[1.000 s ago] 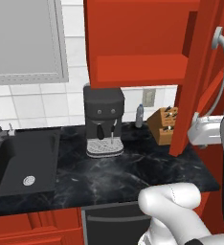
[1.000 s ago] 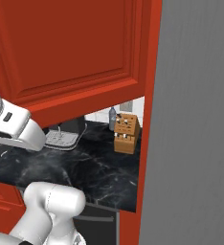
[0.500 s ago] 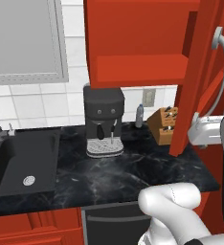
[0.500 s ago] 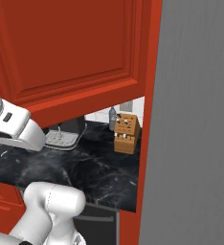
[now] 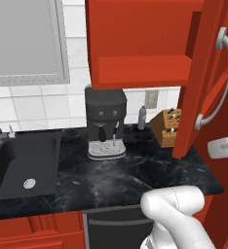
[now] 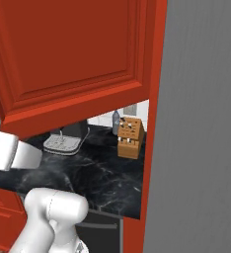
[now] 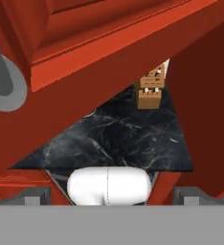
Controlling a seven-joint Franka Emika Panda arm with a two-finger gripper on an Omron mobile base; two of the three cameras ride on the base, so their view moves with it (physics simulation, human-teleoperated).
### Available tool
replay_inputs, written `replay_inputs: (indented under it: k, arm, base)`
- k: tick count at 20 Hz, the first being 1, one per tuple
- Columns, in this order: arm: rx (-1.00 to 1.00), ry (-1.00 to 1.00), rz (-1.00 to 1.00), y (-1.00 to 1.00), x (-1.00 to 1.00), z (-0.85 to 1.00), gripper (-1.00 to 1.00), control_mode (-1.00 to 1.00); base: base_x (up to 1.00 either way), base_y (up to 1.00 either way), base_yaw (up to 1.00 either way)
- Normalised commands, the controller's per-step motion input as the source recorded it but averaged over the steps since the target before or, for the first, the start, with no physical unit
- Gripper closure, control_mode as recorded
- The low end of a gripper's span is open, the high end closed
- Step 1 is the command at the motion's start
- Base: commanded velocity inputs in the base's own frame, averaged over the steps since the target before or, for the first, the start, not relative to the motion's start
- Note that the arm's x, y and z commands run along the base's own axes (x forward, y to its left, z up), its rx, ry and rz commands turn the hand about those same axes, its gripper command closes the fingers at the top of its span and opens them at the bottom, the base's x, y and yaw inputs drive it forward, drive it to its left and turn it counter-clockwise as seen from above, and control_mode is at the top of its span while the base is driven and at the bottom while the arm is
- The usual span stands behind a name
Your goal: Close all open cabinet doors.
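Black marble counter (image 5: 135, 180) sat under the red cabinet door (image 6: 73, 54) swung wide over its right end, where we judged it stiff, hinged, best pushed on the panel near its silver handle (image 5: 218, 82), gripper (image 7: 111, 198) spread unclear to us.
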Motion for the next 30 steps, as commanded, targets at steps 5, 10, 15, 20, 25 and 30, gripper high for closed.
replay_inputs:
  k: [5, 10, 15, 20, 25, 30]
  arm:
    - [0.00, -0.38, 0.07, -0.13, 0.02, 0.14, -1.00, -1.00]
    - [0.00, -0.34, 0.08, -0.07, 0.14, 0.15, -1.00, -1.00]
    - [0.00, -0.32, 0.08, -0.01, 0.17, 0.05, -1.00, -1.00]
    - [0.00, -0.25, 0.06, 0.00, 0.14, 0.04, -1.00, -1.00]
    - [0.00, -0.12, 0.07, 0.00, 0.19, -0.10, -1.00, -1.00]
    - [0.00, -0.05, 0.07, 0.00, 0.45, -0.22, -1.00, -1.00]
  base:
    - [0.00, 0.00, 0.00]
    - [0.00, 0.00, 0.00]
    - [0.00, 0.00, 0.00]
    - [0.00, 0.00, 0.00]
    - [0.00, 0.00, 0.00]
    - [0.00, 0.00, 0.00]
